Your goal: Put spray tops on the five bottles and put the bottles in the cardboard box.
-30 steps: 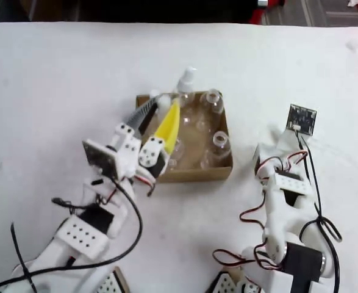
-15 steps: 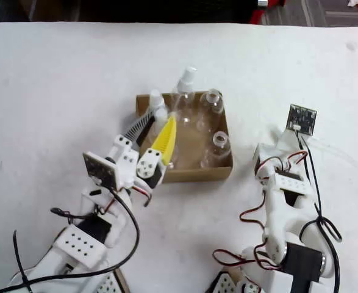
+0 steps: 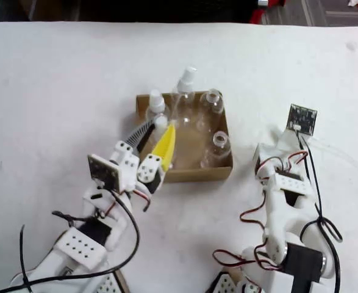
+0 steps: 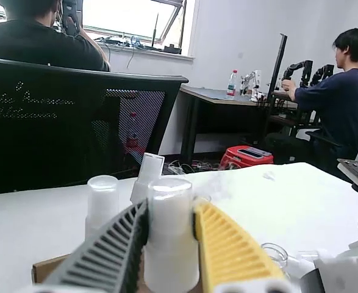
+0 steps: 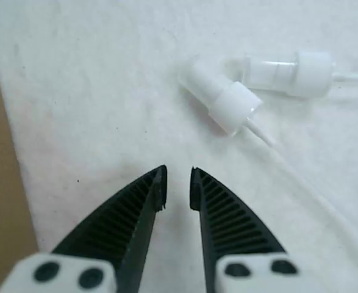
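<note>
Left pincer (image 3: 161,126): clamped on a capped bottle (image 4: 170,244). I see the grey finger on one side of its white top and the yellow finger on the other, both pressed against it.
Capped bottle: upright between those fingers, inside the outline of the cardboard box (image 3: 197,174), toward the box's near-left part. I cannot tell whether its base rests on the box floor.
Far-left bottle (image 3: 156,101): stands in the box's far-left corner with a spray top on, just beyond the left pincer's tips.
Tall bottle (image 3: 186,79): at the box's far edge beside the far-left bottle, also wearing a spray top.
Open-necked bottles: two, with bare necks, along the box's right side. One (image 3: 212,97) is in the far-right corner, the other (image 3: 220,141) nearer the front wall.
Right pincer (image 5: 177,183): its black fingers are a narrow gap apart with nothing between them, hanging over the bare white tabletop (image 5: 75,73).
Loose spray tops: two lie on their sides on the tabletop beyond the right pincer's tips. The nearer one (image 5: 224,101) trails a thin tube. The farther one (image 5: 291,72) lies close to it, and I cannot tell whether they touch.
Right arm (image 3: 285,201): on the tabletop to the right of the cardboard box, apart from it.
</note>
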Tool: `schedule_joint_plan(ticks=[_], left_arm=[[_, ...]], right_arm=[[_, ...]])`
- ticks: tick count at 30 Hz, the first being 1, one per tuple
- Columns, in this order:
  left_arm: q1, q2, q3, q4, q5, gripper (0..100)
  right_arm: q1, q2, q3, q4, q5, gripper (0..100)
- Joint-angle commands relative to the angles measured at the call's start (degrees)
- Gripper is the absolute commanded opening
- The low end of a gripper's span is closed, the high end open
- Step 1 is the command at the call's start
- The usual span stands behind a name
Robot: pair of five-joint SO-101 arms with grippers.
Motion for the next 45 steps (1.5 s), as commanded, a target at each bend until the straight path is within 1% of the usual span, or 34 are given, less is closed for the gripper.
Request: schedule_joint_plan(ticks=[1, 5, 9, 32, 34, 38, 39, 42, 45], left_arm=[[-0.7, -1.4, -0.6, 0.1, -0.7, 2], [-0.7, -1.3, -0.6, 0.3, -0.7, 2], [-0.6, -1.3, -1.1, 4.2, -0.7, 2], [-0.8, -1.4, -0.4, 4.5, -0.7, 3], [-0.8, -1.5, 0.6, 4.1, -0.4, 5], [-0.8, -1.7, 1.1, 4.1, -0.2, 17], [-0.8, -1.7, 1.1, 4.1, -0.1, 19], [-0.8, -1.7, 1.0, 4.1, 1.7, 16], [-0.8, -1.7, 0.9, 4.1, 1.8, 15]], right_arm=[[0.0, -1.9, -0.4, -1.1, 0.4, 5.3], [0.0, -2.0, -0.4, -1.0, 0.4, 5.3], [0.0, -2.0, -0.3, -1.0, 0.4, 5.3], [0.0, -2.1, -0.3, -0.7, 0.4, 5.3], [0.0, -2.1, -0.3, -0.7, 0.4, 5.3], [0.0, -2.1, -0.3, -0.7, 0.4, 5.3], [0.0, -2.1, -0.3, -0.7, 0.4, 5.3], [0.0, -2.1, -0.3, -0.8, 0.4, 5.3], [0.0, -2.1, -0.3, -0.9, 0.4, 5.3]])
